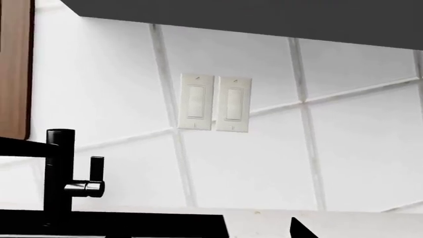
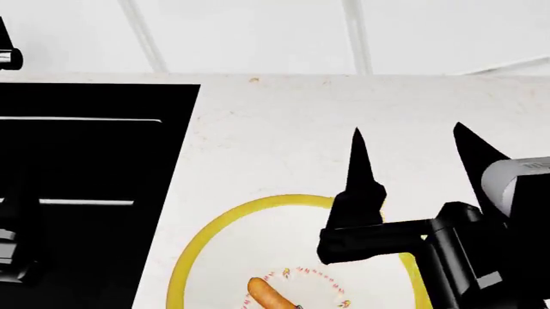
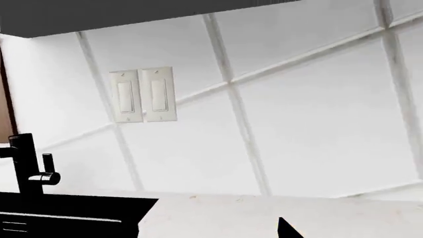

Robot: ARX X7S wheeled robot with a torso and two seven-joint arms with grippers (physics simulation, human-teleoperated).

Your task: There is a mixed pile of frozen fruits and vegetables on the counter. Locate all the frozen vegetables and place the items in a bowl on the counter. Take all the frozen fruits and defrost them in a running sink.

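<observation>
In the head view a small orange carrot (image 2: 265,295) lies inside the white bowl (image 2: 225,222) with the yellow rim, on the white counter (image 2: 275,122). My right gripper (image 2: 407,136) hangs open above the bowl's far right side, and nothing is between its black fingers (image 2: 359,168). The black sink (image 2: 86,187) lies left of the bowl. My left gripper (image 1: 221,234) is over the sink's edge. Only one of its fingertips (image 1: 300,231) shows, set well off to one side, so it reads as open and empty. The rest of the pile and the frozen fruits are out of view.
A tall black tap (image 1: 59,173) with a side lever (image 1: 96,171) stands behind the sink. Two light switches (image 1: 215,102) sit on the white tiled wall. A dark cabinet underside (image 1: 251,15) hangs overhead, and a wooden panel (image 1: 13,69) stands at the far side.
</observation>
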